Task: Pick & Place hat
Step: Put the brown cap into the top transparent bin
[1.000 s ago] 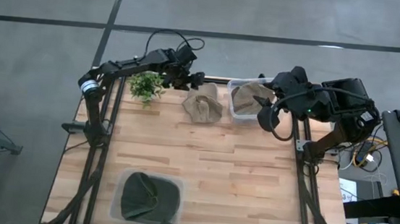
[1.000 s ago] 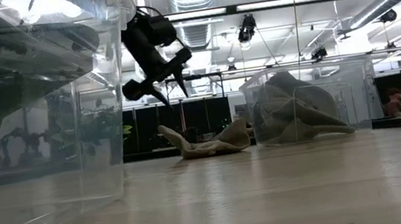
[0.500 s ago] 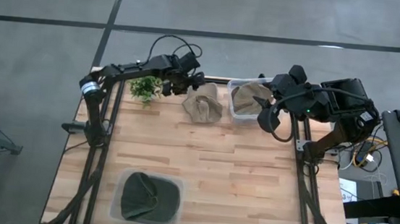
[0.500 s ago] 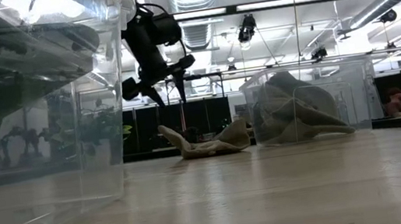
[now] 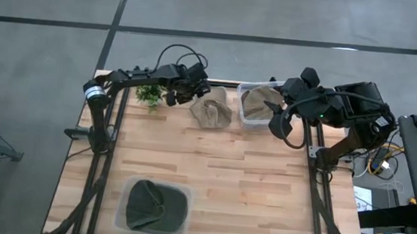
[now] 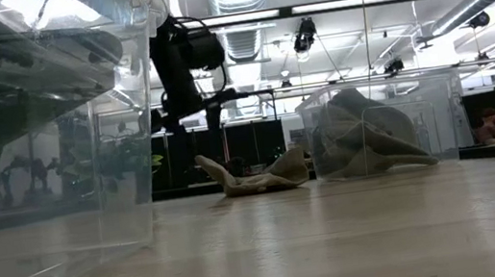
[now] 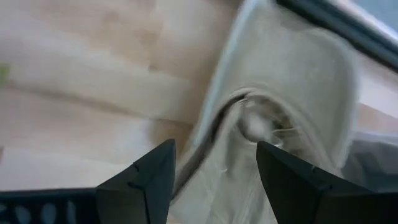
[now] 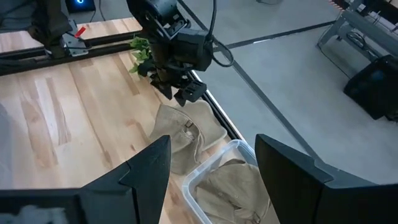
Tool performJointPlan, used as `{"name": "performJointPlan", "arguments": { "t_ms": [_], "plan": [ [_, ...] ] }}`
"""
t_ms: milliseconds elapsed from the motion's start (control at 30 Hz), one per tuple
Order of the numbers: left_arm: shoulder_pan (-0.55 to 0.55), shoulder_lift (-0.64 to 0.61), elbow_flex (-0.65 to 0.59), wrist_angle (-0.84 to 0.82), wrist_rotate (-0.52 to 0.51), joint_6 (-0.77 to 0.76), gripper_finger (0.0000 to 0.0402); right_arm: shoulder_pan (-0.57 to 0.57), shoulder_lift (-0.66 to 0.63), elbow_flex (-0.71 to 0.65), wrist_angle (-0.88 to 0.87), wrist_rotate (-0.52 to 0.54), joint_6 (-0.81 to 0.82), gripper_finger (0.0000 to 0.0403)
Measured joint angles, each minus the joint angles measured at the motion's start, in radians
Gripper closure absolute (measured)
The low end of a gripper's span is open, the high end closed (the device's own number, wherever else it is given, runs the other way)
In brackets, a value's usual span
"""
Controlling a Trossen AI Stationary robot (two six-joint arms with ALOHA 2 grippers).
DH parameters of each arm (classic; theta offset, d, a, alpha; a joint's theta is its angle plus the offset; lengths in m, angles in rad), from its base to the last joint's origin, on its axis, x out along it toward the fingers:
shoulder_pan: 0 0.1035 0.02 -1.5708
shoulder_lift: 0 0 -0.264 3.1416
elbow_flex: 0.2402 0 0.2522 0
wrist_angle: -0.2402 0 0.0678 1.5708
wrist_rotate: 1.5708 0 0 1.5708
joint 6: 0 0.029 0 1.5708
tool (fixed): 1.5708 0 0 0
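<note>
Fingers spread, the left gripper (image 5: 188, 94) hovers above the tan hat (image 5: 211, 110) on the table (image 5: 211, 170), while the right gripper (image 5: 276, 108), also spread, waits over the clear bin (image 5: 243, 90).

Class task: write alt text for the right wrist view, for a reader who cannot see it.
The left gripper hangs open above a tan hat lying loose on the wooden table. Beside that hat, a clear bin holds a second tan hat; a small green plant sits behind the arm, and the right gripper is open in the foreground.
</note>
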Motion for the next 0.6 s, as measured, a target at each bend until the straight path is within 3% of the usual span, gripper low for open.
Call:
{"name": "performJointPlan", "arguments": {
  "t_ms": [200,600],
  "plan": [
    [-0.014,0.0,-0.042,0.058,0.012,-0.02,0.0186,-0.001,0.0,0.0,0.001,0.0,-0.022,0.0177],
    [-0.01,0.0,-0.093,0.147,-0.093,0.006,0.0186,-0.001,0.0,0.0,0.009,0.0,-0.018,0.0177]
  ]
}}
